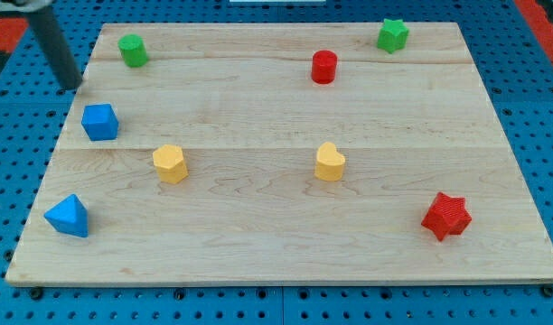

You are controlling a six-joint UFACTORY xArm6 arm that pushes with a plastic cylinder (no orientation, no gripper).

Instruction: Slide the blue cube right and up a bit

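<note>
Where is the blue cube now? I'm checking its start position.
The blue cube sits near the board's left edge, just below-right of my tip, above-left of the yellow block.

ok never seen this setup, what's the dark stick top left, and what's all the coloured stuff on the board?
The dark stick is the end of a robot arm: a plain rod, nothing that grips. Its lower end, my tip, slides over the wooden board and nudges blocks, so nothing is held. This is the one camera; its mounting is not on record.

My tip sits at the board's left edge, just above and left of the blue cube, not touching it.

Other blocks: a green cylinder at the view's top left, a red cylinder and a green star along the top, a yellow hexagonal block and a yellow heart in the middle, a blue pyramid-like block bottom left, a red star bottom right.
</note>
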